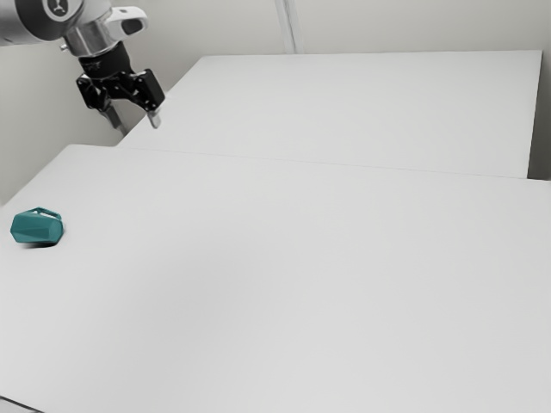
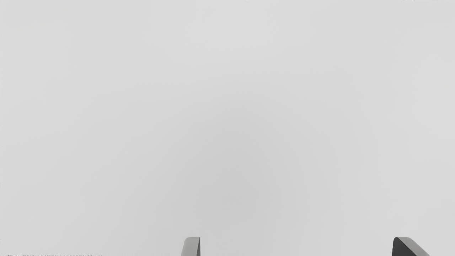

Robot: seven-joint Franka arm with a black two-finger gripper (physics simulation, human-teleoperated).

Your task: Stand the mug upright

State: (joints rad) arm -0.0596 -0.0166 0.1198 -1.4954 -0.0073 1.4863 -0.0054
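High over the table's far part, at the upper left of the exterior view, my gripper hangs from the arm with its fingers apart. In the wrist view the gripper is open, its two tips wide apart with nothing between them. A teal mug lies on its side near the table's edge at the exterior view's left, well away from the gripper. Its handle is on the upper side, toward the table's far part.
The white table fills most of the exterior view. Behind it a second white surface reaches toward the grey wall. A thin dark line, like a cable, crosses the near left corner.
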